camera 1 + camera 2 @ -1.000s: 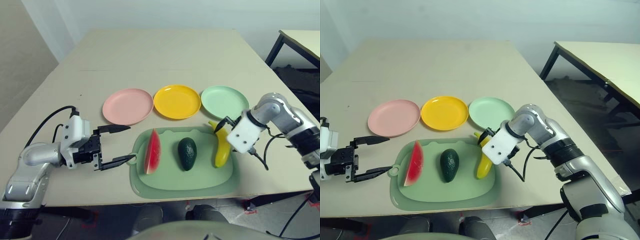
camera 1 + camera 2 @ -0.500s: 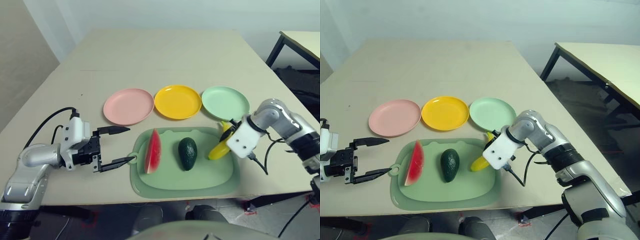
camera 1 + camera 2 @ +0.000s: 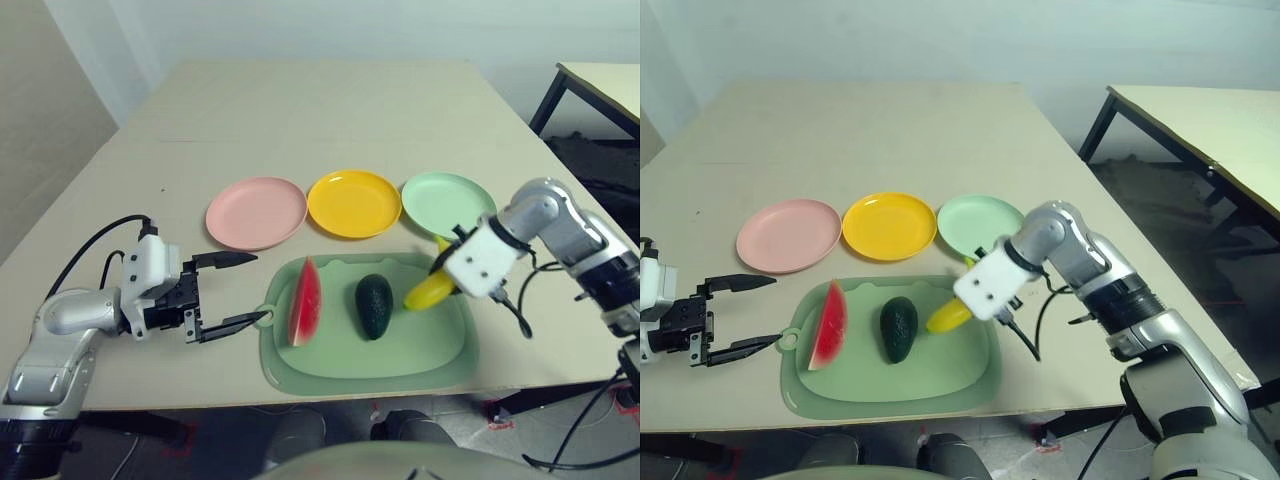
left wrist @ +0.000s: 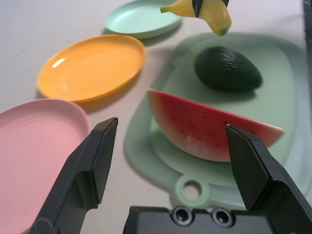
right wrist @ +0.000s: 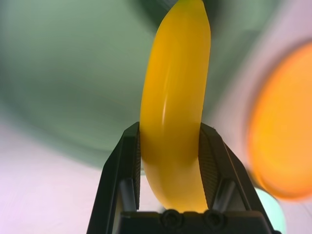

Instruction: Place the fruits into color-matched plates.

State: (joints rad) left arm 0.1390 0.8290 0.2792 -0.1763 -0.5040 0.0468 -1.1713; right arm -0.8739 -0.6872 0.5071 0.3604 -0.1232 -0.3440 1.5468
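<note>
My right gripper [image 3: 447,274] is shut on the yellow banana [image 3: 428,291], which hangs lifted over the right part of the pale green cutting mat [image 3: 400,358]. On the mat lie the red watermelon wedge [image 3: 305,302] at the left and the dark green avocado [image 3: 373,306] in the middle. Behind the mat stand the pink plate [image 3: 256,212], the yellow plate [image 3: 354,203] and the mint green plate [image 3: 447,204] in a row. My left gripper [image 3: 232,291] stands open just left of the mat, level with the watermelon, holding nothing.
The tan table [image 3: 300,110] stretches far behind the plates. A second table [image 3: 605,80] with black legs stands at the far right. A black cable [image 3: 90,250] loops from my left wrist.
My right gripper has lifted the banana off the mat and carried it left and up, turning it from lengthwise to a slant. The left gripper has stayed still.
</note>
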